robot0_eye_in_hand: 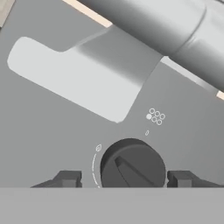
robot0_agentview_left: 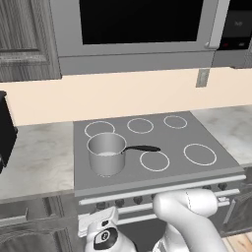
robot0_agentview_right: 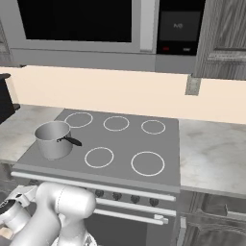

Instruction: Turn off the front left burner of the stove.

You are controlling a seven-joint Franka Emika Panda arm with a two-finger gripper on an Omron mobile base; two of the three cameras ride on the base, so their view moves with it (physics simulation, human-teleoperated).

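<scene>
The stove (robot0_agentview_left: 172,140) is a grey flat-top with white ring burners. A steel saucepan (robot0_agentview_left: 106,153) with a black handle stands on the front left burner and hides its ring; the saucepan (robot0_agentview_right: 53,139) sits at the near left corner. Small dark knobs (robot0_agentview_left: 119,202) line the front panel. My white hand (robot0_agentview_left: 98,224) hangs low in front of the left end of that row. In the hand view my gripper (robot0_eye_in_hand: 124,178) is open, with one dark knob (robot0_eye_in_hand: 132,164) between its fingertips (robot0_eye_in_hand: 68,178). The knob's ridge points up-left.
A six-dot burner mark (robot0_eye_in_hand: 155,116) is printed above the knob, and a silver bar (robot0_eye_in_hand: 175,26) crosses above it. A microwave (robot0_agentview_left: 138,24) hangs over the stove. Marble counter (robot0_agentview_left: 34,157) flanks it, with a dark appliance (robot0_agentview_left: 6,128) at far left.
</scene>
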